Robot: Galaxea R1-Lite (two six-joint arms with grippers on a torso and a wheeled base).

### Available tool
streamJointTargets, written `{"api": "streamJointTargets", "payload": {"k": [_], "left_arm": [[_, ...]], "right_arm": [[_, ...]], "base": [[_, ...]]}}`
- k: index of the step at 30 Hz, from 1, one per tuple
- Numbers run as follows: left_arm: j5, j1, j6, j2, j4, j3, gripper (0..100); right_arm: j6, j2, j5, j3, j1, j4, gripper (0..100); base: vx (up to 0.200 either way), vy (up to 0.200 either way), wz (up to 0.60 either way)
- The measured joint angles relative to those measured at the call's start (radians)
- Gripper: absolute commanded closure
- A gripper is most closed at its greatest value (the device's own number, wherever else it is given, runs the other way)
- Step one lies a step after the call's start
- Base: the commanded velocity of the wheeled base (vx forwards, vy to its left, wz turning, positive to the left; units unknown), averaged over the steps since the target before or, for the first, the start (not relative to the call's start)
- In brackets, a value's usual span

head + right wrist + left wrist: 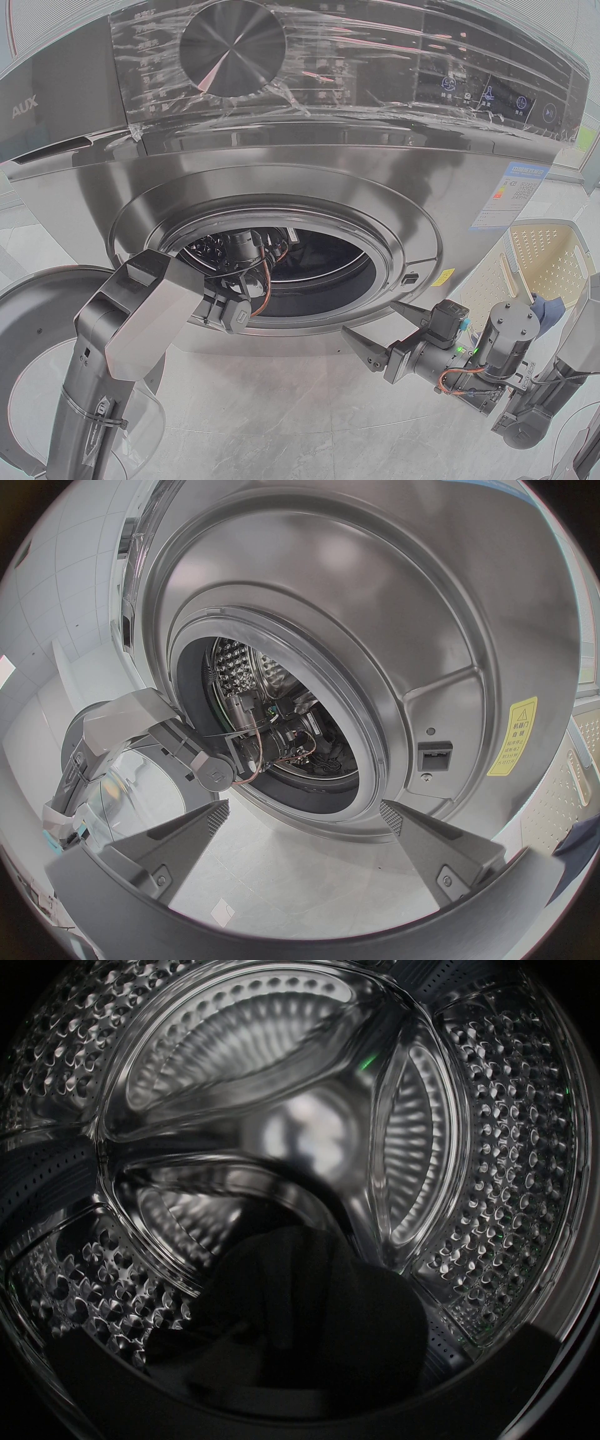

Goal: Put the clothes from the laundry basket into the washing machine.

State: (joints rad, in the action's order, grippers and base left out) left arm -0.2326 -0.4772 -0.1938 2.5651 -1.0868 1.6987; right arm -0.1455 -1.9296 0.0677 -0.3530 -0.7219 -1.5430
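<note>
Facing the head view: the washing machine (437, 187) is seen front-on, and its round door (25, 325) is swung open at the robot's left.
Left arm, head view: the left arm (150, 306) is passed through the round opening (331, 269). The left hand (278, 244) is held inside the drum (203, 249). Whether it is released or clenched cannot be told.
Right hand, head view: the right hand (369, 317) is held released and empty. It is kept low before the machine's front, just right of the opening and apart from it.
Laundry basket, head view: the pale, perforated laundry basket (550, 250) is stood at the machine's right. A blue garment (547, 312) is seen in it, partly hidden behind the right arm.
Drum, left wrist view: the dimpled steel drum (519, 1147) is seen from within.
Dark garment, left wrist view: a dark garment (312, 1310) is seen at the left hand's fingers, covering them.
Right hand, right wrist view: the right hand (303, 808) is spread wide, with nothing between its fingers (431, 842). It is pointed at the lower rim of the opening (312, 795).
Left arm, right wrist view: the left arm (125, 720) is seen entering the opening from the door's side.
Laundry basket, right wrist view: the laundry basket (556, 792) is seen beside the machine, with the blue garment (584, 849) at its edge.
</note>
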Motion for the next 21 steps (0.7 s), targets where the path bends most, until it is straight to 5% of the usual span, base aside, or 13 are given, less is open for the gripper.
{"api": "streamJointTargets", "payload": {"k": [7,16,21], "left_arm": [[0.015,-0.007,-0.001,-0.014,0.017,-0.119,0],[0.169,-0.022,-0.030,-0.165,0.025,-0.371,0],[0.269,-0.026,-0.074,-0.213,-0.061,-0.444,0]], "right_arm": [[0.000,-0.001,0.000,0.000,0.000,0.000,0],[0.000,-0.001,0.000,0.000,0.000,0.000,0],[0.000,-0.001,0.000,0.000,0.000,0.000,0]], "base": [[0.000,0.000,0.00],[0.000,0.000,0.00],[0.000,0.000,0.00]]}}
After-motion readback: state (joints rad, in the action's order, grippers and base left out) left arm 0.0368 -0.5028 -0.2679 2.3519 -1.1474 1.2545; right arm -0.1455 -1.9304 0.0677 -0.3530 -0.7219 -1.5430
